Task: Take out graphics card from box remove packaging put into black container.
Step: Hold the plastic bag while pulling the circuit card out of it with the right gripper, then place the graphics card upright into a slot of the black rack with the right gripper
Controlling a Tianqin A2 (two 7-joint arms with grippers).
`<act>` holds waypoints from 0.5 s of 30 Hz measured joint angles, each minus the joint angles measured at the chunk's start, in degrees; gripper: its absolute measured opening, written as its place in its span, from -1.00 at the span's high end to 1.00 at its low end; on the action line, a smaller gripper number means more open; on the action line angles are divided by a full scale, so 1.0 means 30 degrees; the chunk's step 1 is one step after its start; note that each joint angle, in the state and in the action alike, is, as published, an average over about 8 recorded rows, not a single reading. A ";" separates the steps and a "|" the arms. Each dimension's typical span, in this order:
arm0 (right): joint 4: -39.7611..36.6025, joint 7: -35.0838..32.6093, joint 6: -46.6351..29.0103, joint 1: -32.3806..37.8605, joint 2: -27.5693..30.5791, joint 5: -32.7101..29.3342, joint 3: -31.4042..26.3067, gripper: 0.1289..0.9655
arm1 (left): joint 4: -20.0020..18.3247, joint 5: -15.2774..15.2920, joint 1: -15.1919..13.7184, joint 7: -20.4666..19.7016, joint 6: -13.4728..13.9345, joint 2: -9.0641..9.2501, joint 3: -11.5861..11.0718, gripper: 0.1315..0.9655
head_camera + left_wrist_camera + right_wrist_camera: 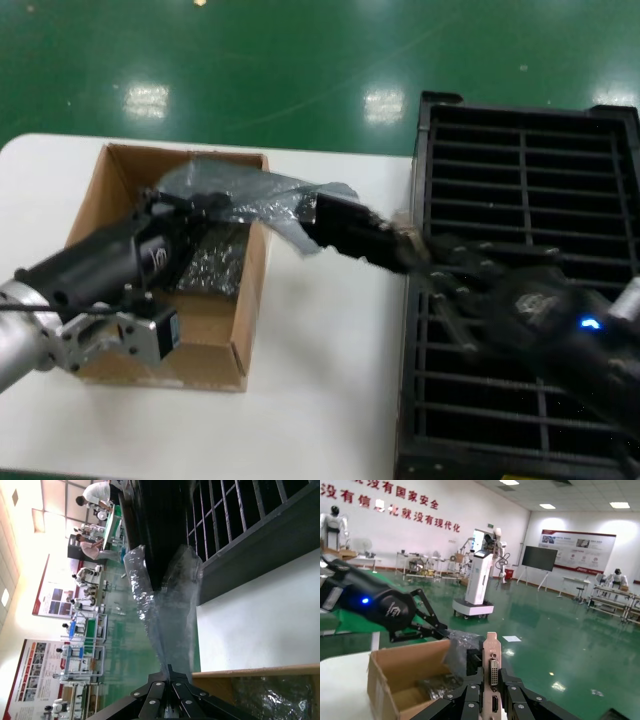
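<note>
Your right gripper (490, 700) clamps the graphics card (491, 667) by its bracket; your left gripper (167, 687) pinches the packaging (167, 605) above the box (235, 330). Uneven pulling could snag the card inside.

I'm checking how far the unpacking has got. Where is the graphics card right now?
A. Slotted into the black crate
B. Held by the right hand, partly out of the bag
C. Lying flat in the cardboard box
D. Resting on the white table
B: the right hand grips the graphics card by its bracket end, while the left hand holds the plastic bag over the cardboard box.
</note>
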 joint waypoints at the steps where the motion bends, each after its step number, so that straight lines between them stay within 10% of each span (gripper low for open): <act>1: 0.0352 -0.0101 -0.0034 -0.0381 0.0487 0.0348 0.0428 0.86 | 0.0000 0.0000 0.0000 0.0000 0.0000 0.0000 0.0000 0.98; 15: 0.2046 -0.0481 -0.0775 -0.3235 0.5897 0.1097 0.3661 0.86 | 0.0000 0.0000 0.0000 0.0000 0.0000 0.0000 0.0000 0.98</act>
